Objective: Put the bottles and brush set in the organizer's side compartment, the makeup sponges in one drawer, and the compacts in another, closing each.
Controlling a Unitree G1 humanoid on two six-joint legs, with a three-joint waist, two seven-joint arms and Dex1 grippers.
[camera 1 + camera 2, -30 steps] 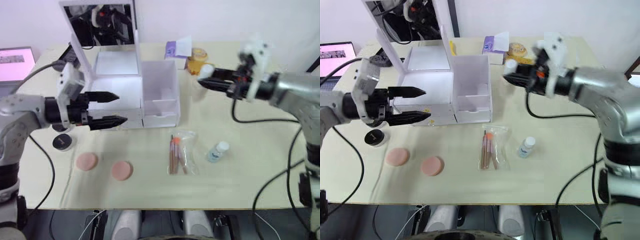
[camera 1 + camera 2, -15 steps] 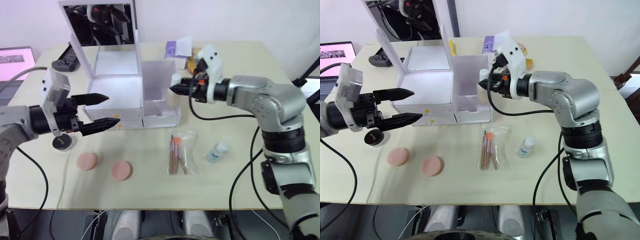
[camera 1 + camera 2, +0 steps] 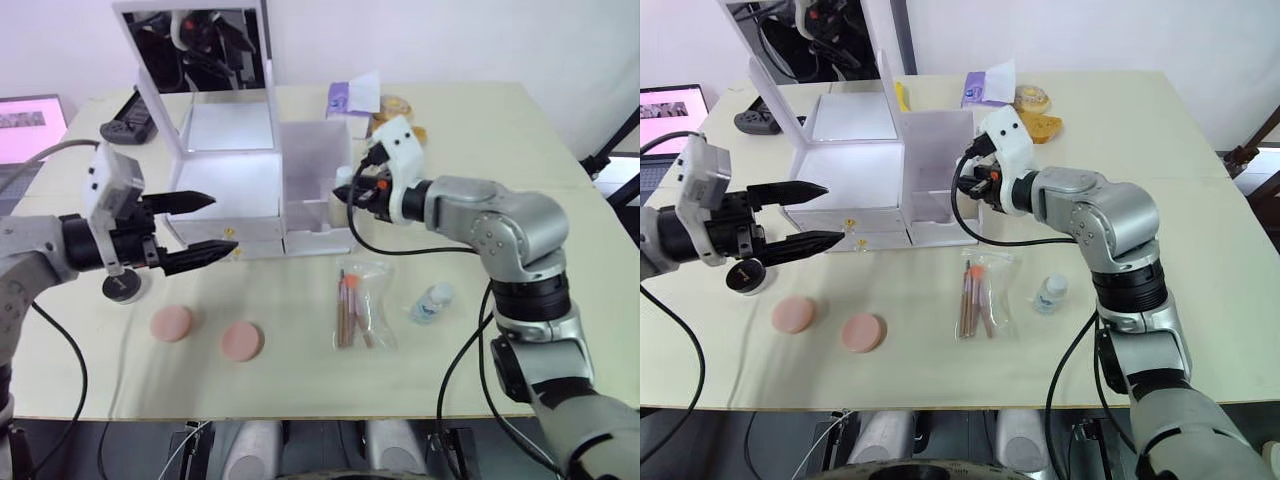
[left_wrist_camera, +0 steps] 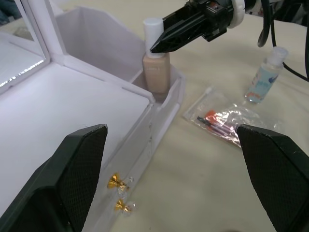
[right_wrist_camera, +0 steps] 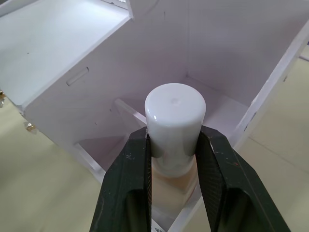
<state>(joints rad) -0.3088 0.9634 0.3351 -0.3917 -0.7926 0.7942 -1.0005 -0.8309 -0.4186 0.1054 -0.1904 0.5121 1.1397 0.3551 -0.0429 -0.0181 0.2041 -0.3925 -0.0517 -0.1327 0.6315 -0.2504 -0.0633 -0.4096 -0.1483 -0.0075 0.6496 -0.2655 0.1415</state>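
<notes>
The white organizer (image 3: 235, 185) stands with its mirror lid up and both drawers shut. My right gripper (image 5: 174, 140) is shut on the white cap of the yellowish bottle (image 4: 155, 67). That bottle stands upright with its base inside the low front part of the side compartment (image 3: 318, 190). On the table in front lie the blue-label bottle (image 3: 433, 302), the brush set (image 3: 358, 305) and two pink makeup sponges (image 3: 172, 323) (image 3: 242, 341). My left gripper (image 3: 222, 224) hovers open before the drawers. One black compact (image 3: 122, 287) sits partly under it.
A purple tissue pack (image 3: 352, 97) and a yellow roll (image 3: 400, 108) lie behind the organizer. A black controller (image 3: 125, 130) and a laptop screen (image 3: 30, 125) are at the far left. Two gold drawer knobs (image 4: 116, 182) face my left gripper.
My right gripper carried the yellowish bottle leftward from beside the organizer and lowered it into the side compartment. The left gripper stayed open, shifting only slightly.
</notes>
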